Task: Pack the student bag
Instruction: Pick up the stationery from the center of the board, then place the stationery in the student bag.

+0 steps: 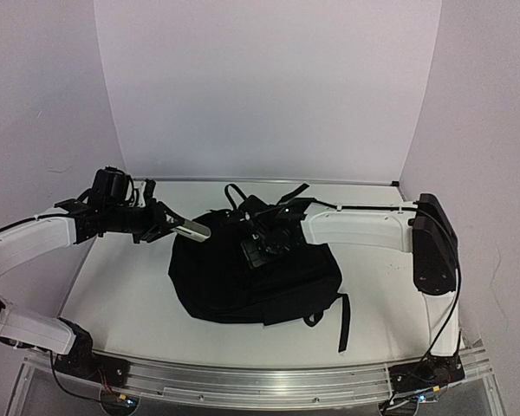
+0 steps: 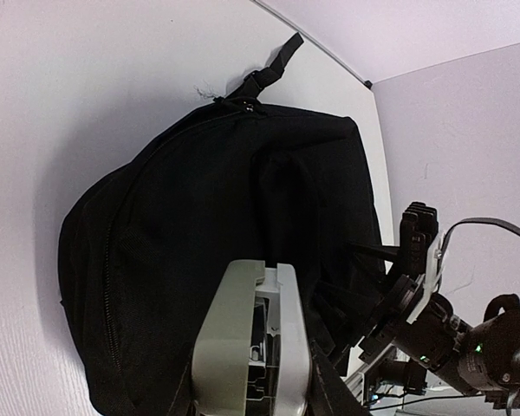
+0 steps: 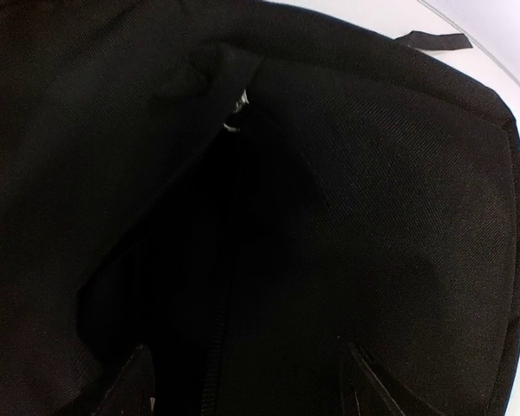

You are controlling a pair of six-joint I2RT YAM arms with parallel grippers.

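Note:
The student bag [image 1: 260, 282] is a large black backpack lying flat in the middle of the white table, its zip open. It fills the left wrist view [image 2: 199, 208] and the right wrist view [image 3: 399, 199]. My left gripper [image 1: 191, 229] has dark fingers holding a long pale object just above the bag's upper left edge; the object shows between them in the left wrist view [image 2: 280, 269]. My right gripper [image 1: 258, 251] hangs over the bag's top. In its wrist view [image 3: 251, 373] the dark fingers [image 3: 137, 377] stand wide apart over black fabric and a zip line, holding nothing.
A black shoulder strap [image 1: 343, 322] trails off the bag toward the front right. A buckled strap [image 2: 273, 65] sticks out at the bag's far end. White walls close in the table at the back and sides; a metal rail [image 1: 260, 381] runs along the front.

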